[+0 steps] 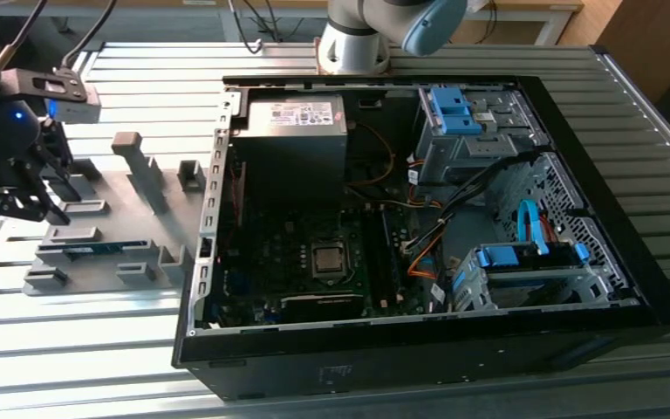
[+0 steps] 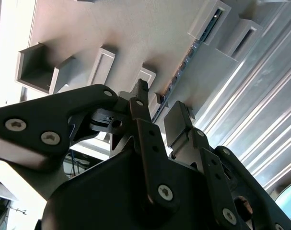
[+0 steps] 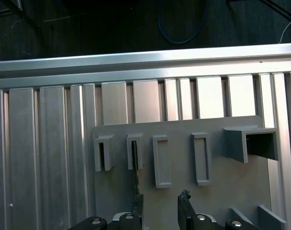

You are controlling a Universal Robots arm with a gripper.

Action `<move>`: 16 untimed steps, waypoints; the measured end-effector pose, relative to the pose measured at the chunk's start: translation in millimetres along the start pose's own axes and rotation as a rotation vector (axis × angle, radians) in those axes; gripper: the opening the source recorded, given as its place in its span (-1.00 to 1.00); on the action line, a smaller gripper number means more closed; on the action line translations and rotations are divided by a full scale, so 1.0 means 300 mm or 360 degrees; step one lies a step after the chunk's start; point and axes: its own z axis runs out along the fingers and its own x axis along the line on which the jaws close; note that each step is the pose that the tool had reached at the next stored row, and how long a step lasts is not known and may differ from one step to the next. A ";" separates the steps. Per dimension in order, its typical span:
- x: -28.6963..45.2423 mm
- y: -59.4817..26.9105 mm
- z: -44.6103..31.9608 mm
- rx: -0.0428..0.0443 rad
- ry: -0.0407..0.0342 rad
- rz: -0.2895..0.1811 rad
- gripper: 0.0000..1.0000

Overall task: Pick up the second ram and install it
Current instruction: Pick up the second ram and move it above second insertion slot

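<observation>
Exterior view first: the gripper [image 1: 23,208] hangs over the grey slotted tray [image 1: 126,231] at the exterior view's left, well apart from the open computer case [image 1: 428,349] and its motherboard [image 1: 271,253]. The second ram [image 1: 93,250] sits in the tray as a thin blue-green strip, held in its slots and not lifted. On to the second wrist view: the two black fingers [image 2: 176,120] stand apart with a clear gap between them and nothing in their hold. The ram [image 2: 203,38] runs edge-up from the tray's [image 2: 111,28] slot blocks toward that gap, though I cannot tell from here whether the tips have reached it. First wrist view now: the fingers [image 3: 184,211] poke in over the tray [image 3: 231,191], spread and empty, with the ribbed metal surface [image 3: 54,158] beyond. The ram [image 3: 134,167] shows as a thin dark line standing in its slot, and it lines up nearer to one finger than to the middle of the gap. That's the thing to watch, I'd say. The grasp looks likeliest to go well if the gap is centred across the stick, so both fingers meet its flat faces evenly. The descent wants to stay straight along the slots so no tip lands on the top edge. A board this thin probably wants a square pinch and a straight pull — no twisting against the slot walls.
</observation>
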 end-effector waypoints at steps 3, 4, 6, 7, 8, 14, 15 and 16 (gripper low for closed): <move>0.004 0.000 0.007 0.0000 0.0000 0.0000 -0.18; 0.005 0.000 0.008 0.0000 0.0000 0.0000 -0.18; 0.008 0.000 0.012 0.0000 0.0000 -0.0001 -0.18; 0.009 0.000 0.014 0.0000 0.0001 -0.0001 -0.18; 0.010 0.001 0.016 0.0001 0.0004 -0.0001 -0.18; 0.012 0.001 0.027 0.0004 0.0015 -0.0002 -0.18; 0.012 0.001 0.029 0.0006 0.0014 -0.0002 -0.18; 0.013 0.002 0.032 0.0008 0.0014 -0.0002 -0.18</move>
